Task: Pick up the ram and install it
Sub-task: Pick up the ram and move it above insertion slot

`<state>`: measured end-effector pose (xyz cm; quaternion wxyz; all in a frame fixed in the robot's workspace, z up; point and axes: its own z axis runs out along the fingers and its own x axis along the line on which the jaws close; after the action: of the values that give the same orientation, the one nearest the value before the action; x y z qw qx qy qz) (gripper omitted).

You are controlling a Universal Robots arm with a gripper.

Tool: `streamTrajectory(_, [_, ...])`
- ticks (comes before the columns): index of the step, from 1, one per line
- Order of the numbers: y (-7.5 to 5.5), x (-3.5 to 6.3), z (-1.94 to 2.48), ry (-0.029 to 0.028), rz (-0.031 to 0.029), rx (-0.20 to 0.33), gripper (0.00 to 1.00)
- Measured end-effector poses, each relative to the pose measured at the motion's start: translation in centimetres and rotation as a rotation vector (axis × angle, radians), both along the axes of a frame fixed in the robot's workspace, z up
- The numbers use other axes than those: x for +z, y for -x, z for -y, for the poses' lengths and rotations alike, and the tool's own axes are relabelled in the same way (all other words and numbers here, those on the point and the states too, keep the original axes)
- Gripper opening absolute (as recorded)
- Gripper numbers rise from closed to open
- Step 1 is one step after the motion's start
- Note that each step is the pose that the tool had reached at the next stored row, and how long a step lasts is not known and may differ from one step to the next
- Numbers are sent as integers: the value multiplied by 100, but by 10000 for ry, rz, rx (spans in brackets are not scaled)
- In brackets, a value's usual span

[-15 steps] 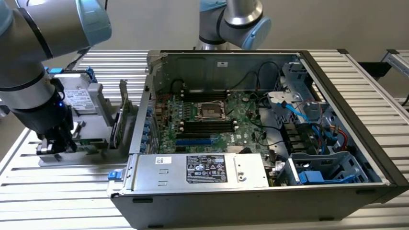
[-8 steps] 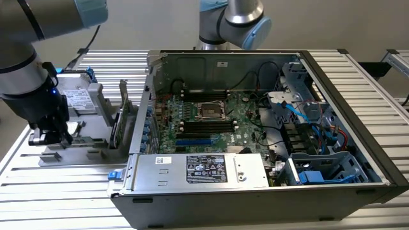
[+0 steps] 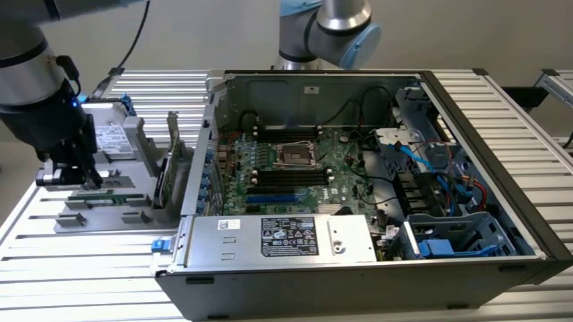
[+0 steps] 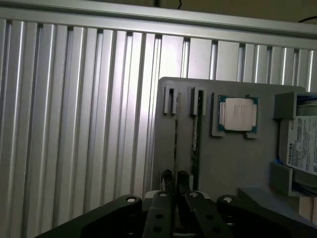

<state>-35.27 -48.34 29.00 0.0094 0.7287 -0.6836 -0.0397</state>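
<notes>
- Hovering just above the grey holder (image 3: 90, 221) on the counter (image 3: 54, 268), the pincer (image 3: 76, 181) was judged to be at the pick-up step.
- Its fingers (image 4: 169, 179) stood a narrow gap apart and gripped the ram.
- The ram (image 3: 107, 198) (image 4: 196, 144) was held above the holder, beside the computer case (image 3: 537, 221), not yet installed.
- A sound grasp called for the fingers to straddle the stick's thin edge squarely.
</notes>
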Motion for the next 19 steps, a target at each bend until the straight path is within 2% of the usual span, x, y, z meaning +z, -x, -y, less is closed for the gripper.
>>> streamTrajectory(7, [-172,316,0,-16,-2,7,14])
streamTrajectory(10, [-268,454,0,-50,-3,20,14])
streamTrajectory(13, [-372,585,1,-115,-4,36,14])
streamTrajectory(19, [-594,829,1,-282,-4,72,14])
